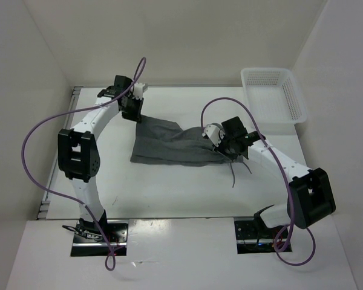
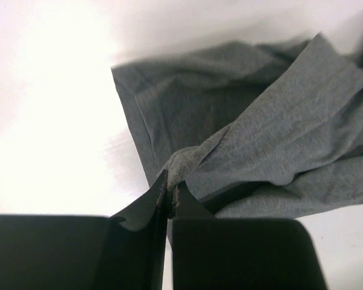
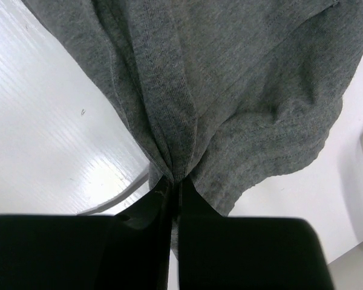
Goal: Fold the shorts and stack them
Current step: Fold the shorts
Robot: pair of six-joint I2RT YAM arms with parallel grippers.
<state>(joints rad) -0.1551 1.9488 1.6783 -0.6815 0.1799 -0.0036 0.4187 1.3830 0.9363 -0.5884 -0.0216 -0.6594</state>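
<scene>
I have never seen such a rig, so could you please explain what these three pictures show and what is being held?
Two robot arms are bolted at the near edge of a table. One picture looks down from above; the other two come from a camera on each wrist. Grey shorts lie on the table, their drawstring trailing at the right end. The left end effector is shut on the fabric's far left corner, the right end effector on its right end. A white mesh basket stands apart, far right.
</scene>
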